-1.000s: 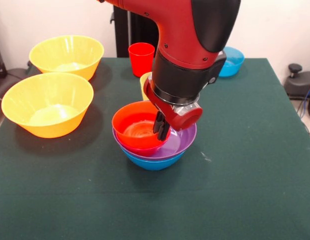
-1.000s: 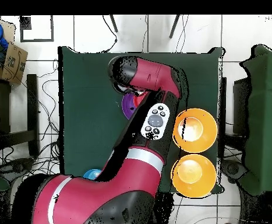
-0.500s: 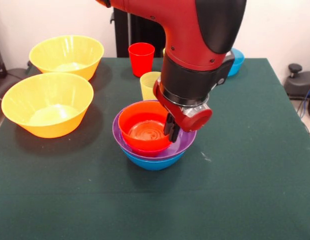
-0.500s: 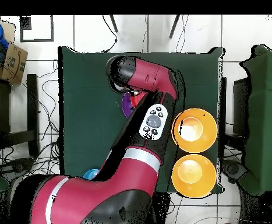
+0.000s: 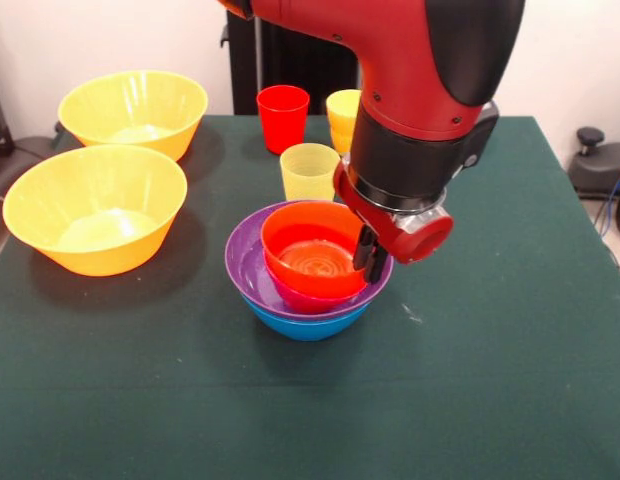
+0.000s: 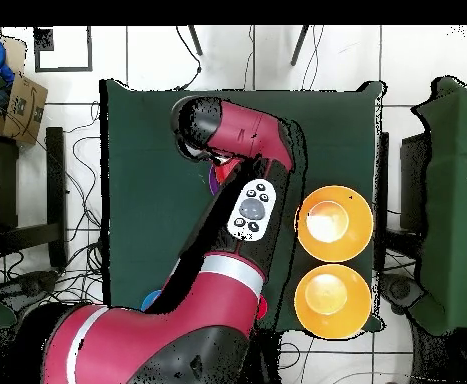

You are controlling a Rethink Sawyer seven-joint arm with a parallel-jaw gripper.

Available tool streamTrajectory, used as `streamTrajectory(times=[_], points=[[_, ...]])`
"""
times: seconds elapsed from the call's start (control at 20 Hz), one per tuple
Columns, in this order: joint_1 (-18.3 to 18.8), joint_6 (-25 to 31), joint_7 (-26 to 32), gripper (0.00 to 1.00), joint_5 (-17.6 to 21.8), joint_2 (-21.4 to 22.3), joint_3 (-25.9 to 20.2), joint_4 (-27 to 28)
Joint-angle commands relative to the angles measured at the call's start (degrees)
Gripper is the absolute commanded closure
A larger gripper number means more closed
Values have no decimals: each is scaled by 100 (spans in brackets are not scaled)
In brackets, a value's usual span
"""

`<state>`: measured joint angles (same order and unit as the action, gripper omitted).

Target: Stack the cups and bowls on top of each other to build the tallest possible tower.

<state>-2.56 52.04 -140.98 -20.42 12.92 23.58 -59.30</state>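
Observation:
The tower stands mid-table: a blue bowl (image 5: 308,323) at the bottom, a purple bowl (image 5: 248,262) in it, then a pink-red bowl (image 5: 298,298) and an orange-red bowl (image 5: 310,245) on top. My gripper (image 5: 370,258) is shut on the orange-red bowl's right rim. A pale yellow cup (image 5: 308,170) stands just behind the tower. A red cup (image 5: 283,115) and stacked orange-yellow cups (image 5: 342,112) stand farther back. In the overhead view the arm (image 6: 239,135) hides the tower, except for slivers of the purple bowl (image 6: 213,181) and a red bowl.
Two large yellow-orange bowls (image 5: 135,108) (image 5: 90,205) sit at the left of the front view, and at the right in the overhead view (image 6: 334,222) (image 6: 332,298). A bit of the light-blue bowl (image 6: 147,298) shows beside the arm.
My gripper has moved to the right in the front view, pulling the orange-red and pink-red bowls from the tower's left edge toward its middle. The orange-yellow cups have come into sight.

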Motion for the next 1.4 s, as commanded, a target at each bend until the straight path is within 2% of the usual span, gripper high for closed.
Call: streamTrajectory(times=[0.05,0.45,0.65,0.85,1.1,1.4], points=[[-148,336,-979,100,-67,-6,-458,-448],[-89,365,-831,100,13,-2,-390,-402],[54,622,-468,100,270,14,-186,-220],[210,744,-180,100,364,51,-130,-122],[290,849,-90,100,377,18,-127,13],[343,608,-185,100,256,-154,-300,59]])
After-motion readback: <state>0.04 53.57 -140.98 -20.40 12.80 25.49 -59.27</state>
